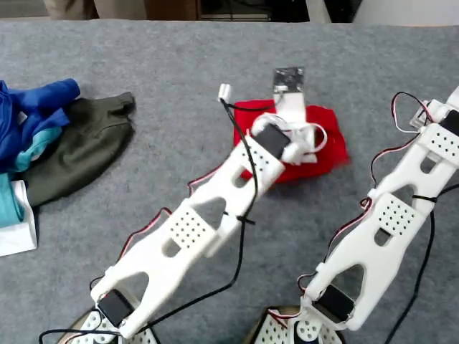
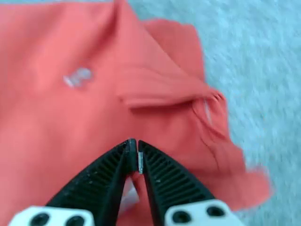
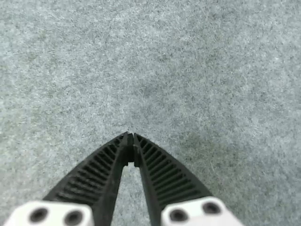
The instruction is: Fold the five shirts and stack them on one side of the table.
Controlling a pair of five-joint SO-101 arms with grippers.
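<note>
While closed like the right tool (image 3: pixel 130 136), the left tool (image 2: pixel 133 142) hangs over the red shirt (image 2: pixel 70 117).

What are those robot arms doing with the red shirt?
The left claw is shut and sits over the red shirt in the middle of the grey table. The right claw is shut too, over bare table. A pile of shirts lies off to one side, not folded yet.
</note>
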